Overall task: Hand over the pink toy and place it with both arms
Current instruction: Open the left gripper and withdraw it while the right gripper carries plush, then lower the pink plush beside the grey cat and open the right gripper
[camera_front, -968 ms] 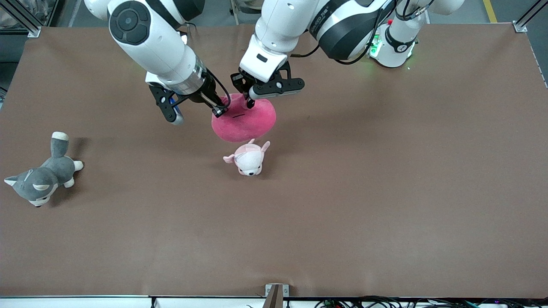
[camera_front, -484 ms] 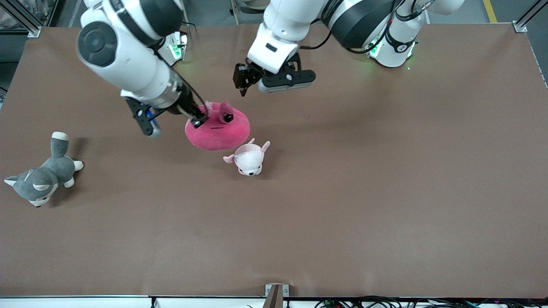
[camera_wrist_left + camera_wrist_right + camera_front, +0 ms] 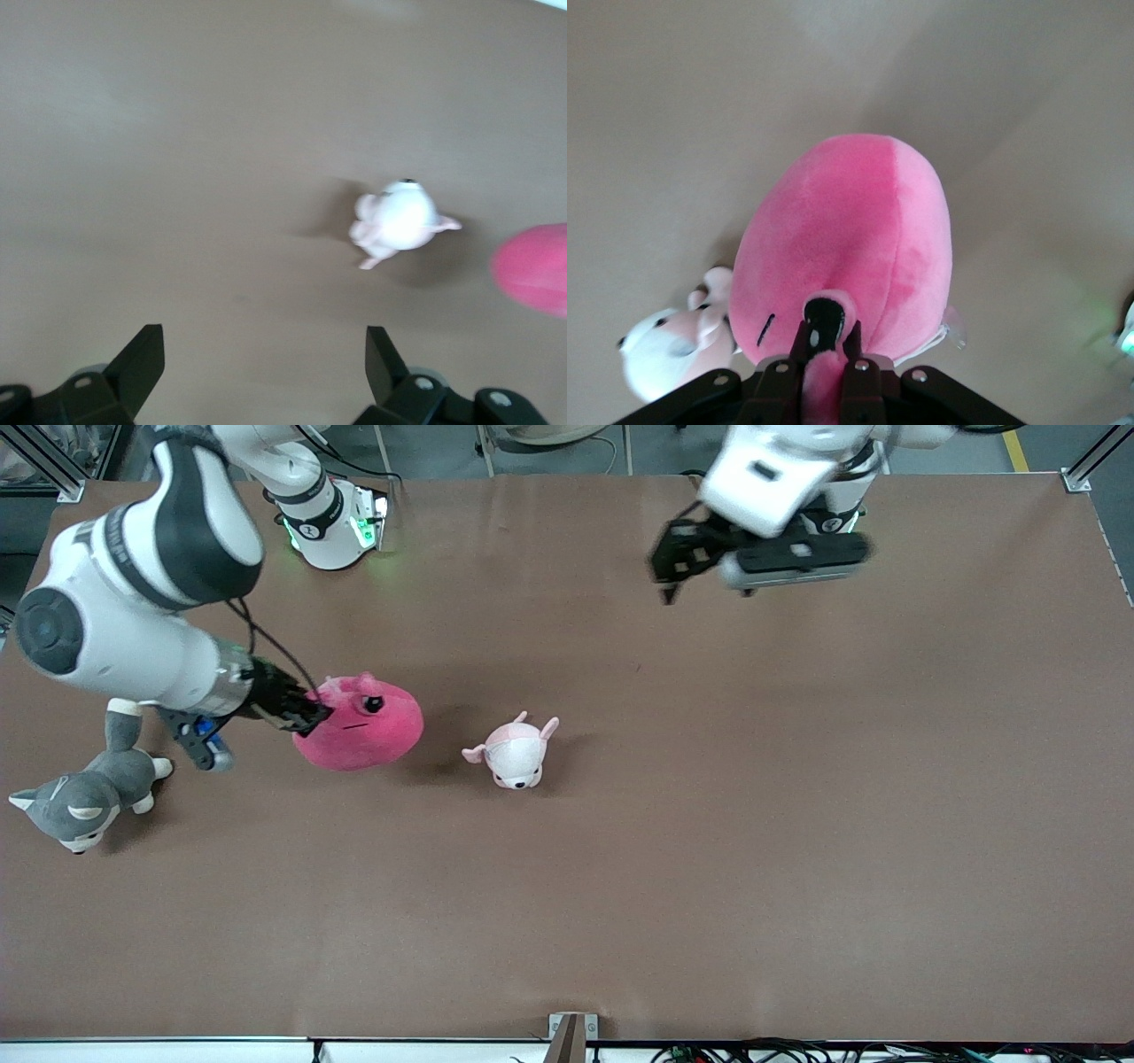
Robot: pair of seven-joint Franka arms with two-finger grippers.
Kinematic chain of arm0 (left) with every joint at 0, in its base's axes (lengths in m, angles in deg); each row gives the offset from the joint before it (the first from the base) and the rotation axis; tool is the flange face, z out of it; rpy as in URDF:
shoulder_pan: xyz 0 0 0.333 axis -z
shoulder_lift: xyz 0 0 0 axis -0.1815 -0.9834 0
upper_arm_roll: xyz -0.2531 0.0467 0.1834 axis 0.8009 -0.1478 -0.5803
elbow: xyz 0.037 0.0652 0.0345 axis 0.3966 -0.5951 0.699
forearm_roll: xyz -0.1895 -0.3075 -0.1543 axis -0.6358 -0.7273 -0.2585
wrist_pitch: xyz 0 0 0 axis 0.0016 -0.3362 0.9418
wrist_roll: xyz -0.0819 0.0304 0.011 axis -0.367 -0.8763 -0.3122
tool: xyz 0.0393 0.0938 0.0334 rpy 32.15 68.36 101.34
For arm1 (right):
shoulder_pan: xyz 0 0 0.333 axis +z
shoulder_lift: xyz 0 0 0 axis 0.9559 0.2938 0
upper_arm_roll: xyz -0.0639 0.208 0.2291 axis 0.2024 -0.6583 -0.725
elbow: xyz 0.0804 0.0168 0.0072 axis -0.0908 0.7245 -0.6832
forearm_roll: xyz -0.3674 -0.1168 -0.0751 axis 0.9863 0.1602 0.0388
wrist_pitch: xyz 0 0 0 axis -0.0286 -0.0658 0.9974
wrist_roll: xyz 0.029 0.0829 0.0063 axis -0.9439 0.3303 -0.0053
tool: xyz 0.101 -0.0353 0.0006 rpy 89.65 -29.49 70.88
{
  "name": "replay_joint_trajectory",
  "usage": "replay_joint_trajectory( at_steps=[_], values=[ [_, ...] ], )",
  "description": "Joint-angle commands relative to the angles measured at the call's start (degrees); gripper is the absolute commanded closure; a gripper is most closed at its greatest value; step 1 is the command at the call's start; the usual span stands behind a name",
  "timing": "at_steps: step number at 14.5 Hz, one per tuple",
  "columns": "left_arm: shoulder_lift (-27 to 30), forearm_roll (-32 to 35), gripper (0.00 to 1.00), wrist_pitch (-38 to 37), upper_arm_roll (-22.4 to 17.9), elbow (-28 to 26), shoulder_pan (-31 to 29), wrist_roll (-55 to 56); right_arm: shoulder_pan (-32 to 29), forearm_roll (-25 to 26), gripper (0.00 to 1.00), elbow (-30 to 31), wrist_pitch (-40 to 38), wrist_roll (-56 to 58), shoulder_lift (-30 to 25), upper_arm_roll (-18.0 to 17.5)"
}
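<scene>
The pink toy [image 3: 359,722], a round hot-pink plush with black eyes, hangs from my right gripper [image 3: 310,713] above the table toward the right arm's end. The right gripper is shut on a pinch of its plush beside one eye, as the right wrist view shows [image 3: 829,341], with the pink toy [image 3: 850,239] in the middle of that view. My left gripper [image 3: 669,571] is open and empty, up in the air near the left arm's base. In the left wrist view its fingertips [image 3: 142,359] stand wide apart over bare table, and an edge of the pink toy [image 3: 536,270] shows.
A small pale pink-and-white plush animal [image 3: 514,753] lies on the table beside the pink toy, also in the left wrist view [image 3: 399,221]. A grey-and-white plush animal [image 3: 84,793] lies at the right arm's end of the brown table [image 3: 709,824].
The left gripper let go of the pink toy and drew back toward its base. The right gripper carried the toy toward the right arm's end of the table.
</scene>
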Motion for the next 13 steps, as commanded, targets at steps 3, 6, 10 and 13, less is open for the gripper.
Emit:
replay_joint_trajectory(
  at_steps=[3, 6, 10, 13],
  values=[
    [5.4, 0.7, 0.00, -8.7, 0.3, -1.8, -12.3, -16.4, -6.0, -0.8, 1.00, 10.6, 6.6, 10.8, -1.7, -1.2],
    [7.1, 0.7, 0.00, -10.6, 0.3, -2.7, -20.1, -26.8, -7.3, -0.8, 1.00, 16.4, 13.7, 16.1, -1.3, -1.2],
    [9.8, 0.7, 0.00, -10.7, 0.3, -6.3, -27.7, -36.9, -11.7, -0.8, 0.92, 17.5, 18.4, 23.0, 2.2, -1.2],
    [9.8, 2.8, 0.00, -9.7, 0.3, -7.4, -29.0, -37.5, -14.1, -0.8, 0.33, 17.1, 19.5, 27.2, 4.1, -1.2]
  ],
)
